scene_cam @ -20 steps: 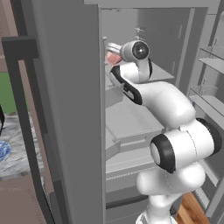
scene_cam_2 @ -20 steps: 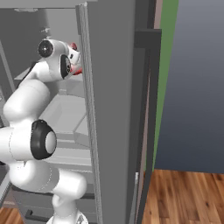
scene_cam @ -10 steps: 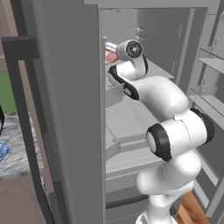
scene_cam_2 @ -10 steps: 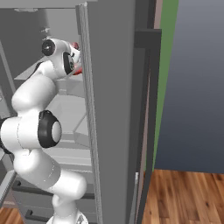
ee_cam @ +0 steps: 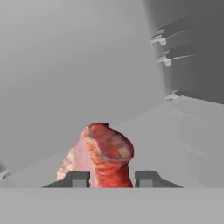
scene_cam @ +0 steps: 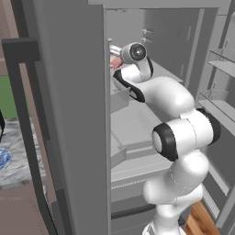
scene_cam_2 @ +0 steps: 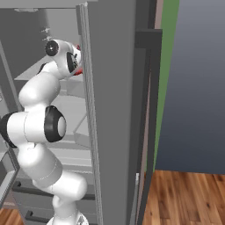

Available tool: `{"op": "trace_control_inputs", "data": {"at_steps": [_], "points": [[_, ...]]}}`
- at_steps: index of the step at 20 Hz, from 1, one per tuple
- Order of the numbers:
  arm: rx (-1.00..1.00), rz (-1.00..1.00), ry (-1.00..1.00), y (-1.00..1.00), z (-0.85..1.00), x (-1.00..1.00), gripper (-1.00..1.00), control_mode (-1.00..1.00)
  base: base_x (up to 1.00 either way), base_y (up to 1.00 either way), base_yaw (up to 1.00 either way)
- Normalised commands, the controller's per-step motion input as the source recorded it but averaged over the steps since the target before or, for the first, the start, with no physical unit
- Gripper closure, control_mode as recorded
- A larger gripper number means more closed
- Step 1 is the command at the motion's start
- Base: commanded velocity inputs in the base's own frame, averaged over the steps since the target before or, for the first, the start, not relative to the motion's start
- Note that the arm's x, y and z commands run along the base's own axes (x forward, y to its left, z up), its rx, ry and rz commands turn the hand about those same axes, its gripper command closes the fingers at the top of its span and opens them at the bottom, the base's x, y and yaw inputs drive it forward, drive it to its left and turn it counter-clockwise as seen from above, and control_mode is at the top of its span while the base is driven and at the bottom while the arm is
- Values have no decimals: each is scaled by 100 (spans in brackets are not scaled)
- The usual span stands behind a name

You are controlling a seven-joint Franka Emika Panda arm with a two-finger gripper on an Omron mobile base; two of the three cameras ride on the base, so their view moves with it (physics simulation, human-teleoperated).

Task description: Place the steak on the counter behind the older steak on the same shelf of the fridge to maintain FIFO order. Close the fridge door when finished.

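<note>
Red meat sits between the fingers (ee_cam: 111, 178) at the bottom centre of the hand view — a steak (ee_cam: 107, 157), touching or just above the pale shelf (ee_cam: 183, 131). The arm has pushed deeper into the fridge (scene_cam: 69, 114) than a second ago, folded high, wrist at upper centre. Whether the fingers pinch or have let go, I cannot tell — release looks near.

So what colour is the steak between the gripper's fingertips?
Mottled red with paler pink patches; the steak shows best in the hand view.
</note>
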Motion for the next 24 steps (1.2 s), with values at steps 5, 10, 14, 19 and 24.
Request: {"op": "trace_control_inputs", "data": {"at_steps": [5, 10, 14, 19, 24], "points": [[0, 0, 0, 0, -5, 0, -100, -100, 0, 0, 0], [0, -1, 0, 0, 0, 0, -100, -100, 0, 0, 0], [0, -3, -1, 0, 6, -31, -100, -100, 0, 0, 0], [0, 0, -7, 0, 0, -78, -100, -100, 0, 0, 0], [0, 0, -7, -1, 0, -100, -100, -100, 0, 0, 0]]}}
